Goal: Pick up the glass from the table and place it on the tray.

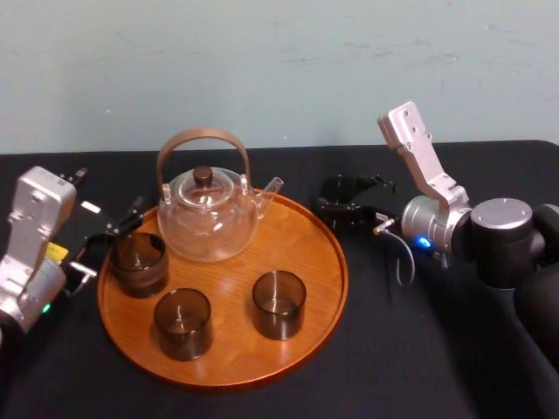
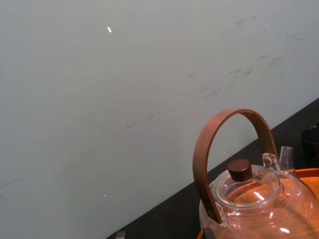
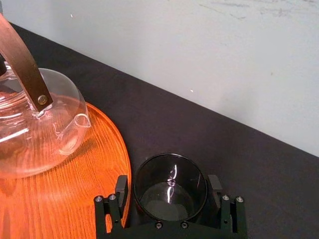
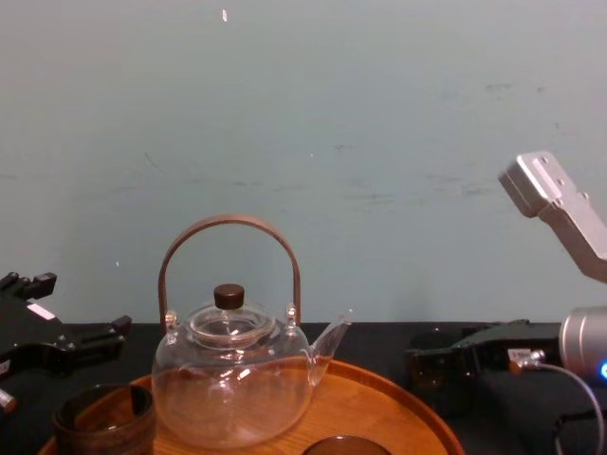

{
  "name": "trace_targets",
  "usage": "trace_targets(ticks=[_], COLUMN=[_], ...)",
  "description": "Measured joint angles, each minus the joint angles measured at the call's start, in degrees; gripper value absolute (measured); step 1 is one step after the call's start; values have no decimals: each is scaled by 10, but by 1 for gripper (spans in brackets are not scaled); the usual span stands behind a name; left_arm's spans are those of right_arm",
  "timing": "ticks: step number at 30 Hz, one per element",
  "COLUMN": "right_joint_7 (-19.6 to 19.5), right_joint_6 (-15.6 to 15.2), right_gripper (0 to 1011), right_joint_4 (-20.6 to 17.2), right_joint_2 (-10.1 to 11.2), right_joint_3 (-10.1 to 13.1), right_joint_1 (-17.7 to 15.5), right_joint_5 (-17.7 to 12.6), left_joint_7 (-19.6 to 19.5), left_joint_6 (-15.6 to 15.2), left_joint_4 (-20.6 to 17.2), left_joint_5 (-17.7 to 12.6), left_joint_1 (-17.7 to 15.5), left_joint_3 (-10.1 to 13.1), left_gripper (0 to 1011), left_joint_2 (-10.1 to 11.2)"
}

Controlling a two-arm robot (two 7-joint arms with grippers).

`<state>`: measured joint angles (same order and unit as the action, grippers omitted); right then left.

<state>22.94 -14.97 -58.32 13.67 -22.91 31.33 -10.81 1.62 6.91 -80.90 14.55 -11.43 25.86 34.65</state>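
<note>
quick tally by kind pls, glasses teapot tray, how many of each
glasses: 4, with 3 on the tray and 1 on the table at the right gripper
teapot: 1
tray: 1
total: 6

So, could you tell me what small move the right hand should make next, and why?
Probably close the right hand on the glass before lifting it: it sits within that hand on the table, just outside the tray, whose raised rim it must clear. The left hand hovers at the tray's left edge.
</note>
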Motion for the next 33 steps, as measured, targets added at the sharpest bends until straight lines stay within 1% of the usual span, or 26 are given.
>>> trace_targets(ticks=[11,26,29,30,33], right_joint_7=[0,-2,-2,-2,-2], right_joint_6=[0,-1,-1,-1,-1], right_gripper=[1002,1002,978,942,901], right_joint_4=[9,9,9,9,9], right_joint_2=[-4,-4,-4,-4,-4], right_joint_3=[0,0,0,0,0], right_joint_1=[5,5,5,5,5], right_joint_5=[4,7,6,6,6], left_joint_7=[0,0,0,0,0], left_joint_6=[0,0,0,0,0], left_joint_4=[0,0,0,0,0], left_joint_5=[0,0,0,0,0], left_joint_1=[0,0,0,0,0], left_joint_3=[0,0,0,0,0], left_gripper=[1001,1001,1001,1002,1001], left_joint_2=[0,0,0,0,0])
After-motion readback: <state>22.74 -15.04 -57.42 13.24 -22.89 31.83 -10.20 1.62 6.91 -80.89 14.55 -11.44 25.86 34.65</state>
